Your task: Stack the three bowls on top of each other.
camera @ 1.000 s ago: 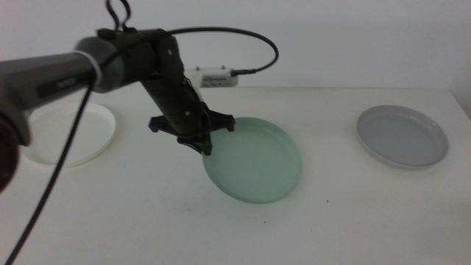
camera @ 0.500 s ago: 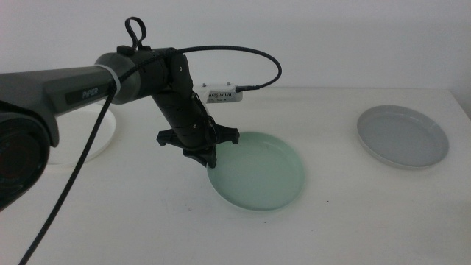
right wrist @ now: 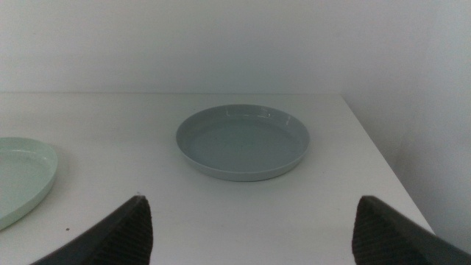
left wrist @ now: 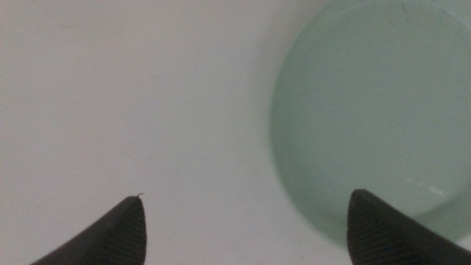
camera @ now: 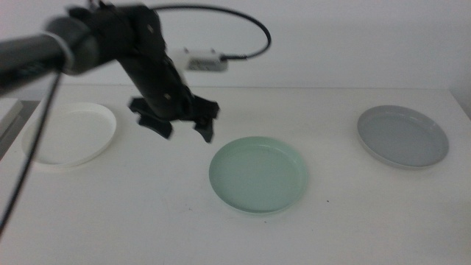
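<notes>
The mint green bowl [camera: 257,174] lies flat on the white table near the middle; it also shows in the left wrist view [left wrist: 375,110] and at the edge of the right wrist view [right wrist: 18,177]. The white bowl [camera: 68,133] lies at the left. The grey bowl [camera: 402,135] lies at the right and shows in the right wrist view [right wrist: 243,140]. My left gripper [camera: 184,129] is open and empty, hovering above the table just left of and behind the green bowl. My right gripper [right wrist: 250,239] is open and empty, out of the middle view, well short of the grey bowl.
The left arm [camera: 88,44] reaches in from the upper left with a black cable [camera: 243,22] looping to a small white box [camera: 204,60] on the arm near its wrist. The table's right edge [right wrist: 383,158] runs close beside the grey bowl.
My left gripper let go of the green bowl, which now lies flat. The gripper opened, rose and drew back to the left. The white bowl is in plain view again.
</notes>
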Robot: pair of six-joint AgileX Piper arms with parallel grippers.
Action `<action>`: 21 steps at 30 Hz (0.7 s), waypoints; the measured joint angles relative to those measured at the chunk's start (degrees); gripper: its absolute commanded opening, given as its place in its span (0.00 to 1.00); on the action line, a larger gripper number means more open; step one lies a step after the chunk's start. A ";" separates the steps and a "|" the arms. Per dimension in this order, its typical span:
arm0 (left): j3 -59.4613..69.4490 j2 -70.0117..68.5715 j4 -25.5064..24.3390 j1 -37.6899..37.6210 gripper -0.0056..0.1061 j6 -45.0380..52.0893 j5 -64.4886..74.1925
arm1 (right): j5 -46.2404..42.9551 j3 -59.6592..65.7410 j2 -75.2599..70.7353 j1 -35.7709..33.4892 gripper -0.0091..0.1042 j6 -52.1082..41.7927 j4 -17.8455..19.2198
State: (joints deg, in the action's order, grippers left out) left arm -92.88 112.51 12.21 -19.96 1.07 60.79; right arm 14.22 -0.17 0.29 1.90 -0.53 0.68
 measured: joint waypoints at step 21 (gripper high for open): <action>5.41 -14.54 -10.71 23.92 0.89 2.23 7.63 | 0.00 0.00 0.00 0.00 0.89 0.00 0.00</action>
State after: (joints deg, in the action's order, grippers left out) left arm -87.47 97.96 1.50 3.96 3.30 68.42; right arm 14.22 -0.17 0.29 1.90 -0.53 0.68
